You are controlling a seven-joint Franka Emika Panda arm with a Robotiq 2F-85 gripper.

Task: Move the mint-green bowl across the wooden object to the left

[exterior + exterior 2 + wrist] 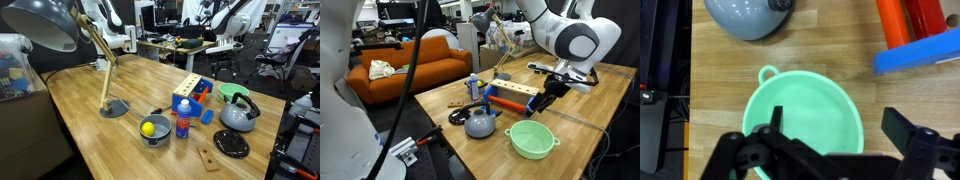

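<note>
The mint-green bowl (805, 115) sits upright and empty on the wooden table, next to the grey kettle (748, 15). It also shows in both exterior views (531, 138) (233, 91). My gripper (838, 128) is open and hangs just above the bowl. One finger is over the bowl's inside and the other is outside its rim. In an exterior view the gripper (550, 97) is between the bowl and the pale wooden block (515, 90). The block (185, 92) stands upright with small holes along its top, with orange and blue pieces (910, 35) against it.
A grey metal bowl with a yellow ball (154, 129), a blue bottle (183, 118), a black plate (231, 143) and a small light-brown wooden piece (208, 157) lie near the table's edge. A desk lamp (112, 108) stands further along the table.
</note>
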